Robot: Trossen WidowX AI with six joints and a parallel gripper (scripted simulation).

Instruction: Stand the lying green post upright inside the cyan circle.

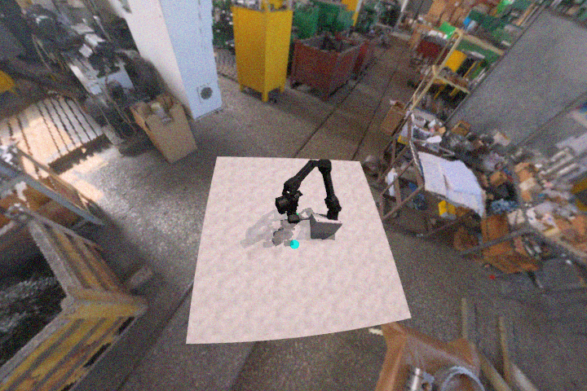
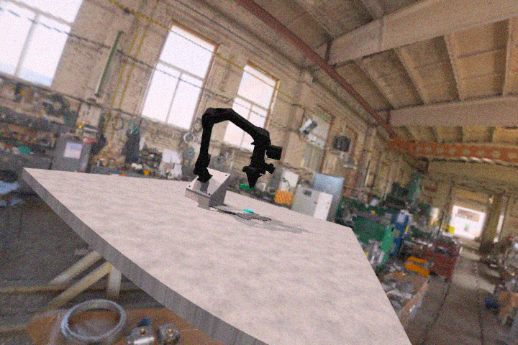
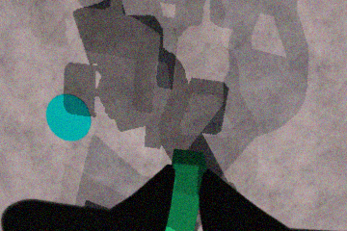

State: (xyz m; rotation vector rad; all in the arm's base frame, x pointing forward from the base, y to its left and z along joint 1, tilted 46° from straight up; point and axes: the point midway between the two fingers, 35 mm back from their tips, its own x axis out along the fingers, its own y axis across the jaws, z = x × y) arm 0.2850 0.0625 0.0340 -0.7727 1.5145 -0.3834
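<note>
Cluttered workshop surroundings fill every edge of the top view, with a yellow cabinet (image 1: 262, 46) at the upper middle and a white pillar (image 1: 183, 50) to its left. At the centre lies a pale mottled table (image 1: 298, 295), seen in the exterior view as a thick slab tilting down toward the lower right. On its far half a grey base block (image 1: 324, 228) carries the black arm (image 1: 312, 177), which arches up and bends down toward the left in the top view. Overlapping grey shadows spread over the table below the arm and fill most of the wrist view. The gripper (image 3: 187, 185) hangs above the table, clear of it in the exterior view, and its dark fingers are closed narrowly on the green post (image 3: 186, 192), which runs up the lower middle of the wrist frame between them with its darker end toward the frame's centre. The cyan circle (image 3: 68, 117) lies flat on the table at the left of the wrist view, apart from the post, partly under a shadow; in the top view it sits just below the gripper and left of the base block
</note>
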